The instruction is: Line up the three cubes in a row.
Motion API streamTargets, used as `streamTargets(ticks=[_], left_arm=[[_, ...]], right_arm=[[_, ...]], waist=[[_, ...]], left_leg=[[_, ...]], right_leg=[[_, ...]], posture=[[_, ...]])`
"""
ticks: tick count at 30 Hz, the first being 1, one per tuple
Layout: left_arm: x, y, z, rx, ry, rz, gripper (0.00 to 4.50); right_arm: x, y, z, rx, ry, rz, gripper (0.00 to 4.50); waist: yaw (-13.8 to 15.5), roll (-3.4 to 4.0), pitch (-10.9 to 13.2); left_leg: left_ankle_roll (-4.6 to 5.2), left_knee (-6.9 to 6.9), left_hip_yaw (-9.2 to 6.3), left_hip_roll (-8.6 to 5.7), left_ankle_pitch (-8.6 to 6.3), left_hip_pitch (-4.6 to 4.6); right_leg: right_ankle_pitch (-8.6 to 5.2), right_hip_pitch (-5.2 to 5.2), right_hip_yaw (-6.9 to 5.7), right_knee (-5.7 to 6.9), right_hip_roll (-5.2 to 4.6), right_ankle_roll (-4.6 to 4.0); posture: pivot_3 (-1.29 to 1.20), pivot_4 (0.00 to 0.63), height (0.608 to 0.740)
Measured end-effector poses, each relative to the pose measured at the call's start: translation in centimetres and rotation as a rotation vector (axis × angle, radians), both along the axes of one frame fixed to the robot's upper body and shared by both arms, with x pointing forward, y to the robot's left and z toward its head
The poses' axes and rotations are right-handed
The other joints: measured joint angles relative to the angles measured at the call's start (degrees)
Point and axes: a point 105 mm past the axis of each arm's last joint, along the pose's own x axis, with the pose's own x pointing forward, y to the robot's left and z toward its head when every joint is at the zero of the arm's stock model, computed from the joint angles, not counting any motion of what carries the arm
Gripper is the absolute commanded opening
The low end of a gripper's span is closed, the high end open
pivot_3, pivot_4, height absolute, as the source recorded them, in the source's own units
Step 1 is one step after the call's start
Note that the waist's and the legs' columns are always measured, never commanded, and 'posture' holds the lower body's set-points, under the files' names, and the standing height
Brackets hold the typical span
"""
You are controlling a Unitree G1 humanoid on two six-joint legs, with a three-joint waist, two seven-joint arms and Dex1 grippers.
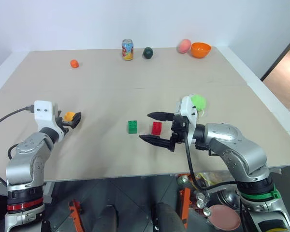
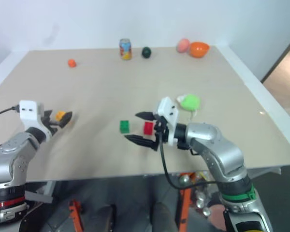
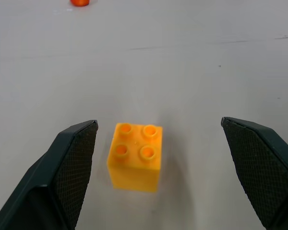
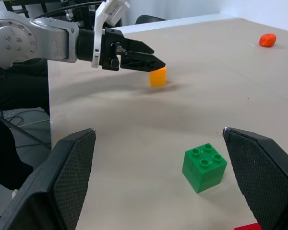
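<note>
An orange round bowl (image 1: 201, 49) stands at the far edge of the beige tabletop (image 1: 135, 77); its inside is hard to make out from the head camera, so whether anything lies in it cannot be told. Just beside the bowl lies a pink egg-shaped thing (image 1: 184, 45), then a dark green ball (image 1: 148, 52) and an upright printed drink can (image 1: 127, 50).

Taking the small studded green plastic cube (image 1: 132, 126) as landmark: it sits studs up near the front of the table. The studded red plastic cube (image 1: 156, 128) stands just beside it on the robot's right, apart from it, also upright. The studded yellow-orange plastic cube (image 3: 136, 156) lies well apart on the robot's left, studs up, square-sided with no clear long axis.

The left gripper (image 3: 161, 177) has its two black fingers spread wide on either side of the yellow-orange cube, touching neither face. The right gripper (image 1: 154, 128) points towards the green cube, fingers wide apart around the red cube, holding nothing. A fuzzy light-green plush toy (image 1: 198, 101) lies beyond the right wrist. A small round orange ball (image 1: 74, 63) rests far back to the left.
</note>
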Motion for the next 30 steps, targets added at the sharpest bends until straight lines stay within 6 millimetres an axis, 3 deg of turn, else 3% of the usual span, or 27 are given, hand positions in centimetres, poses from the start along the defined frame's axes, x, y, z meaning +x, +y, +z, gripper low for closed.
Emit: streamTargets(ticks=[12, 18, 21, 24, 30], left_arm=[[0.3, 0.6, -1.7, -0.015, 0.051, 0.027, 4.26], [0.6, -0.4, -4.1, 0.020, 0.123, -0.018, 4.26], [1.0, 0.3, -4.3, 0.062, 0.125, -0.008, 4.26], [1.4, 0.9, -4.2, 0.081, 0.118, 0.006, 3.48], [1.8, 1.5, -4.1, 0.094, 0.113, 0.014, 1.39]], right_arm=[[-0.2, 0.0, -0.3, -0.002, 0.010, -0.017, 4.36], [-0.2, 0.0, -0.3, -0.002, 0.010, -0.019, 4.36], [-0.2, -0.1, -0.3, -0.002, 0.009, -0.022, 4.36], [-0.1, -0.1, -0.3, -0.001, 0.007, -0.029, 4.36], [-0.2, -0.2, -0.4, -0.005, 0.009, -0.037, 4.36]], waist=[[0.00, 0.00, 0.00], [0.01, 0.00, 0.00], [0.01, 0.00, 0.00], [-0.01, 0.00, 0.00], [-0.01, -0.01, -0.01]], left_leg=[[0.00, 0.00, 0.01, 0.00, 0.00, 0.00], [0.00, 0.00, 0.01, 0.00, 0.00, 0.00], [0.00, -0.01, 0.01, 0.02, 0.00, 0.01], [0.00, 0.00, 0.03, 0.02, 0.00, 0.01], [0.00, -0.01, 0.05, 0.04, 0.00, 0.01]], right_leg=[[-0.01, 0.00, 0.00, -0.01, 0.00, -0.04], [-0.01, -0.01, 0.00, -0.01, 0.00, -0.05], [-0.02, -0.02, 0.00, 0.00, 0.01, -0.08], [-0.01, -0.02, 0.00, -0.01, 0.01, -0.09], [-0.01, -0.03, 0.00, -0.01, 0.01, -0.09]], posture=[[0.00, 0.150, 0.740], [0.00, 0.150, 0.740], [0.00, 0.150, 0.740], [0.00, 0.150, 0.740], [0.00, 0.150, 0.740]])
